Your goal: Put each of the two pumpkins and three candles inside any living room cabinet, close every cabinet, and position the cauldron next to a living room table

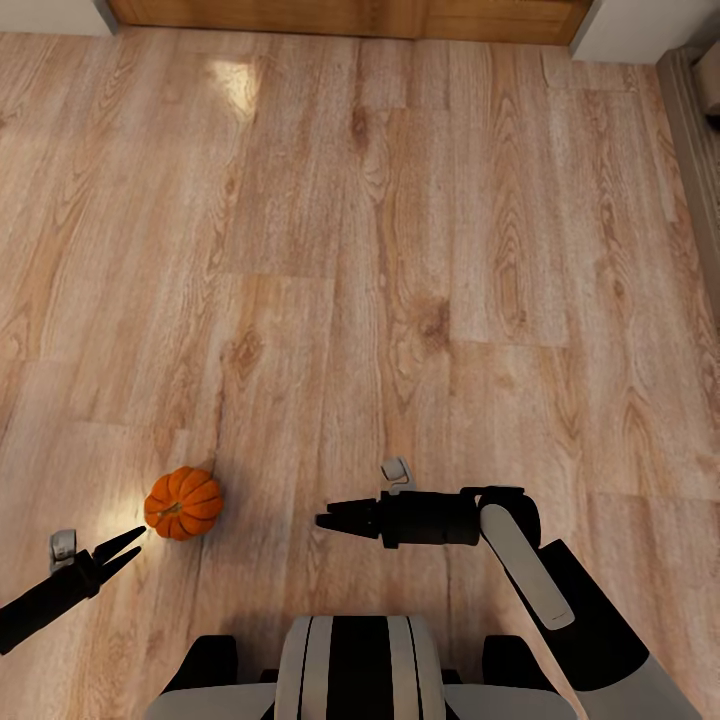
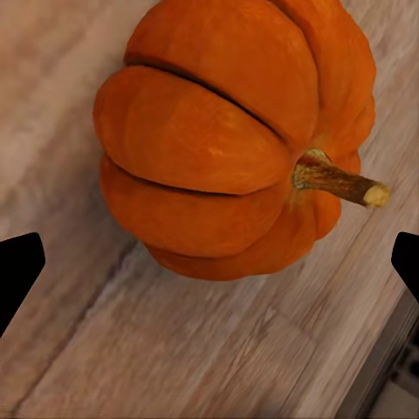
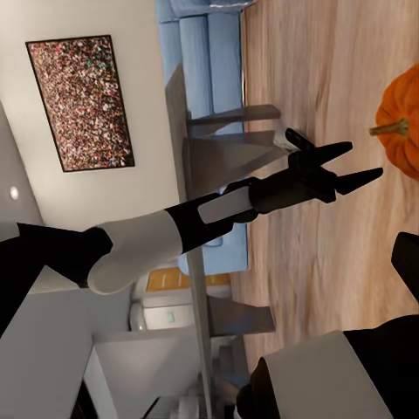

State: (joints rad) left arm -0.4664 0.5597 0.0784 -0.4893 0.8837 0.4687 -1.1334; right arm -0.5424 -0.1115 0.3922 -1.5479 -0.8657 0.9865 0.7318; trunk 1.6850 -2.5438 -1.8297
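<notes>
One orange ribbed pumpkin (image 1: 183, 503) sits on the wood floor at my front left, its stem pointing sideways. My left gripper (image 1: 125, 550) is open just short of it, fingers aimed at it and apart from it. The left wrist view looks at the pumpkin (image 2: 227, 140) up close, with a dark fingertip (image 2: 17, 271) at each side edge. My right gripper (image 1: 325, 520) hovers open over the floor to the pumpkin's right, holding nothing. From the right wrist I see the left gripper (image 3: 362, 161), the pumpkin (image 3: 401, 122) and a low grey table (image 3: 188, 175). Candles and cauldron are out of view.
A brown wooden front (image 1: 340, 18) runs along the far wall between white wall corners; I cannot tell whether it is the cabinet. A grey rug edge (image 1: 700, 150) lies at the far right. Beyond the table stand a blue sofa (image 3: 205, 44) and a framed picture (image 3: 83, 100).
</notes>
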